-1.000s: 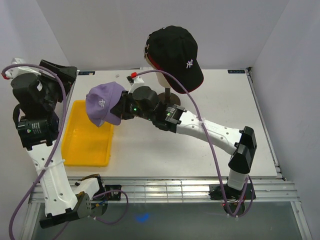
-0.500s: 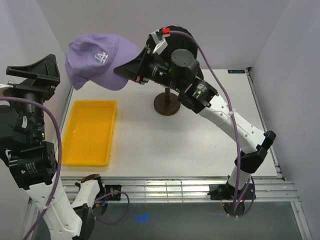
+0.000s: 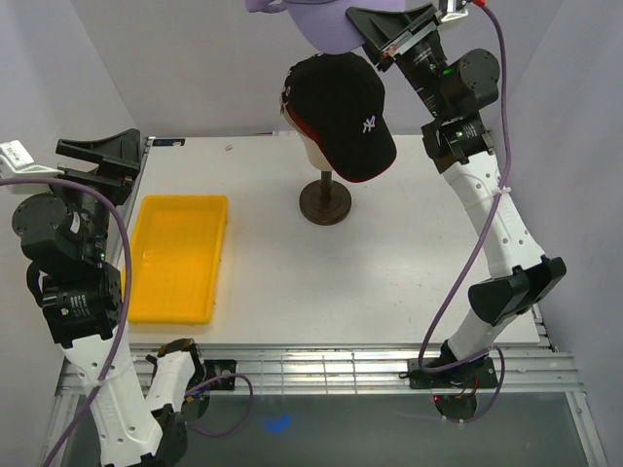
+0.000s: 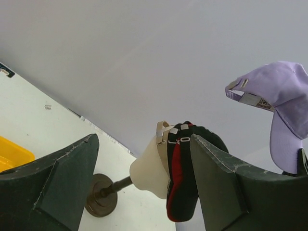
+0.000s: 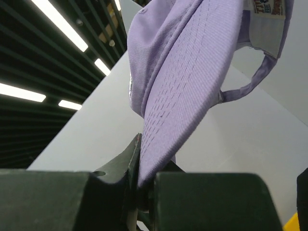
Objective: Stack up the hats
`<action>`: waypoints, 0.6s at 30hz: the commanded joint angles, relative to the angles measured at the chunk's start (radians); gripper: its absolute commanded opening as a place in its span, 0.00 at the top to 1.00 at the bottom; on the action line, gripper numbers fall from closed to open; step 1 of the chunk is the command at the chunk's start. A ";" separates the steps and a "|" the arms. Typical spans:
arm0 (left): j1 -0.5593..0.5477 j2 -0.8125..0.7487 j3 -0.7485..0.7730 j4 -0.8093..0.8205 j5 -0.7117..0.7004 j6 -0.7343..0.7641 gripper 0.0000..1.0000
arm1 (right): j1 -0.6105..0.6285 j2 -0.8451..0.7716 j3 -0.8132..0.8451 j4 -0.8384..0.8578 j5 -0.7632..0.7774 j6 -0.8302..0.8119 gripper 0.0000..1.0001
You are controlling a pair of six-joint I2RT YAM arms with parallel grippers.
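Matt cloth — lavender cap (image 5: 183,82), glossy plastic tray (image 3: 175,258)

white table (image 3: 389,292), pale walls (image 3: 175,68), ceiling strip lights (image 5: 60,23)

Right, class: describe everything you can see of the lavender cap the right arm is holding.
The lavender cap is soft purple fabric with rows of stitching across its brim, an adjustable back strap and a printed label inside. The right gripper is shut on the brim's edge; nothing else touches it. It hangs high in the air, above and apart from the black NY cap on the mannequin head.
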 commanded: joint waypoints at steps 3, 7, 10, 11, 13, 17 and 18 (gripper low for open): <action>-0.010 -0.007 -0.016 0.041 0.038 -0.011 0.14 | -0.094 -0.067 -0.094 0.198 -0.057 0.192 0.92; -0.010 -0.013 -0.043 0.055 0.063 -0.029 0.14 | -0.140 -0.166 -0.260 0.251 -0.057 0.227 0.92; -0.010 -0.012 -0.052 0.063 0.074 -0.037 0.15 | -0.151 -0.193 -0.360 0.310 -0.075 0.265 0.92; -0.010 -0.013 -0.050 0.066 0.072 -0.037 0.15 | -0.151 -0.197 -0.383 0.321 -0.077 0.272 0.92; -0.009 -0.008 -0.044 0.066 0.075 -0.034 0.15 | -0.154 -0.213 -0.440 0.355 -0.077 0.284 0.92; -0.010 -0.005 -0.040 0.068 0.077 -0.030 0.15 | -0.165 -0.214 -0.481 0.392 -0.097 0.299 0.92; -0.009 -0.005 -0.041 0.068 0.077 -0.030 0.15 | -0.166 -0.216 -0.489 0.401 -0.100 0.302 0.92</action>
